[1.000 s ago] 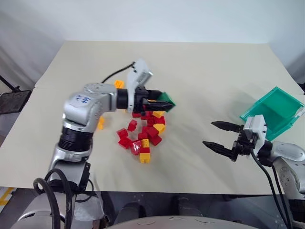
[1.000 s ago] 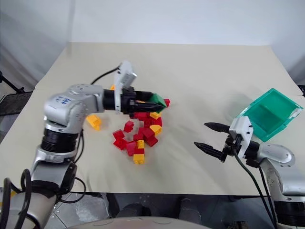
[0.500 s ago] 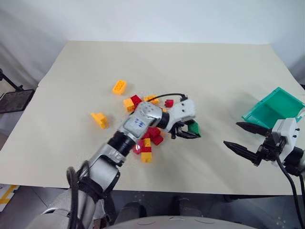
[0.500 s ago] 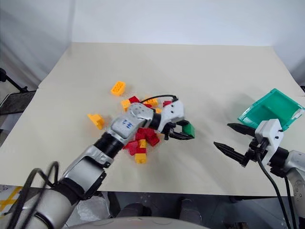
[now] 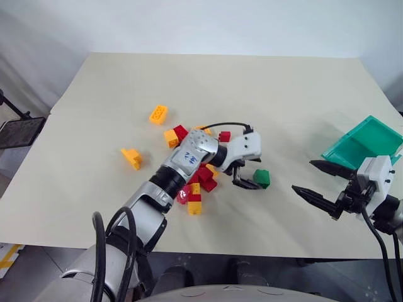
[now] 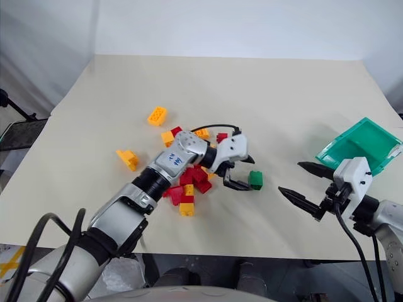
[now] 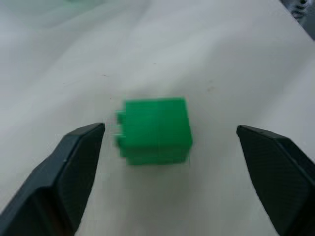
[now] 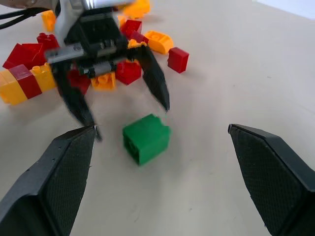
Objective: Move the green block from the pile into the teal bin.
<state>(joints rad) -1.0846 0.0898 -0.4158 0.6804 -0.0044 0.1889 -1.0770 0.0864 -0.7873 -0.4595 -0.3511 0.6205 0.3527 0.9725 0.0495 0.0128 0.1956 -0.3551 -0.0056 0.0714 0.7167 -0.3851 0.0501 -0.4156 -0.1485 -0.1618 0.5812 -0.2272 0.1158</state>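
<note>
Left wrist view: green block (studded, glossy plastic cube) lying on matte table.

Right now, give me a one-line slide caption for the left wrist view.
Open left gripper straddles the small bright green studded plastic block lying free on the table.

Soft, even light fills the scene, probably from overhead, with no glare on the matte table. Shadows are faint and short; the green block casts a small one toward six o'clock. In the left wrist view the block is slightly out of focus.
</note>
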